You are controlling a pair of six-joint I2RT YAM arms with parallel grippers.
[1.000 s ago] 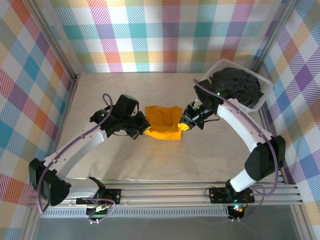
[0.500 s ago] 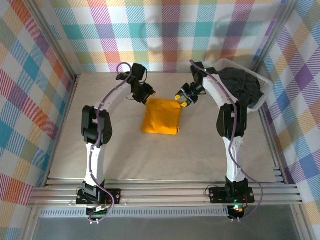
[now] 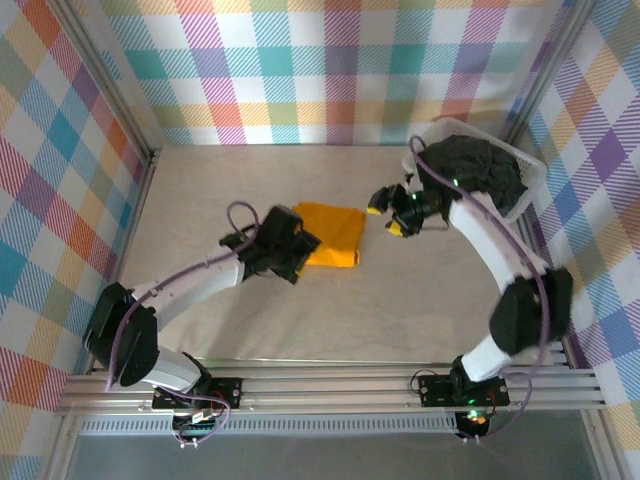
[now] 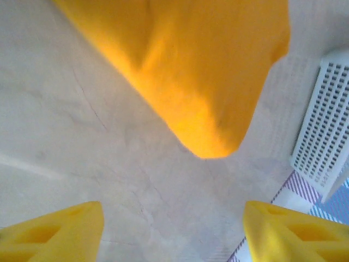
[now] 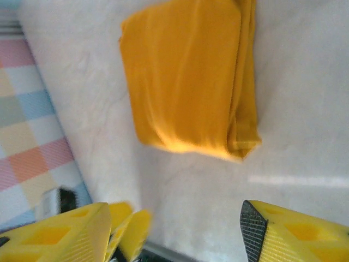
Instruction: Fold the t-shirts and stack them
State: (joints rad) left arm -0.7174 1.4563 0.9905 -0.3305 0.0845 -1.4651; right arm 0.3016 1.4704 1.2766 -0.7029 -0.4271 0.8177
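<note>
My left end effector (image 4: 173, 232) stands open. Its two yellow plastic fingers (image 4: 54, 232) are wedge-shaped with hollow moulded pockets, and between them there is only bare desk. In the top view its dark body sits at the left edge of the orange-yellow t-shirt (image 3: 332, 235). In the left wrist view the fingertips are clear of the cloth, which lies just ahead of them.

This shirt is soft, matte knit, folded into a compact, roughly square packet that lies flat near the middle of the desk (image 3: 200, 200). One corner is rounded and puffy, and in the right wrist view the stacked layers show as thin ridges along one side. The desk is pale beige, smooth and faintly veined.

My right end effector (image 3: 387, 216) hangs just to the right of the packet, apart from it. Its jaws are spread wide and grip nothing, and its two fingers are the same yellow wedges, one with a black textured pad.

Further right, in the far corner, the charcoal-black t-shirt (image 3: 470, 170) is a crumpled, unfolded heap inside the white plastic lattice basket (image 3: 530, 180), whose walls are perforated in a fine grid.

I count two t-shirts, one basket, and two end effectors with two fingers each.
</note>
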